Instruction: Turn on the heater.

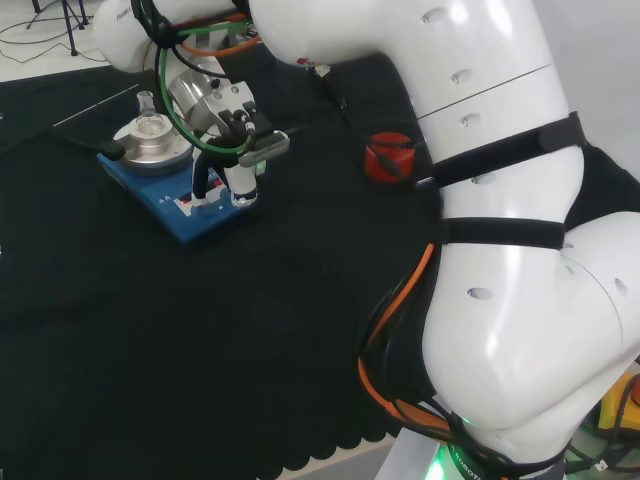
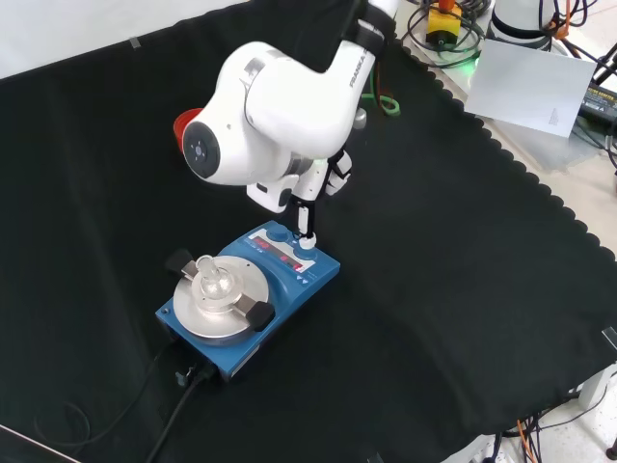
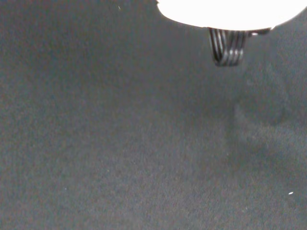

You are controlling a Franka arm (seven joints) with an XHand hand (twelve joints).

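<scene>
Blue heater (image 2: 253, 289) front panel touched by hand (image 2: 307, 217) fingertip.

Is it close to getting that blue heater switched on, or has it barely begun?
The reach looks done: the hand is at the heater, one finger down on its front control panel. The press itself is in hand. Whether the heater has actually come on cannot be told; withdrawing is left.
</scene>
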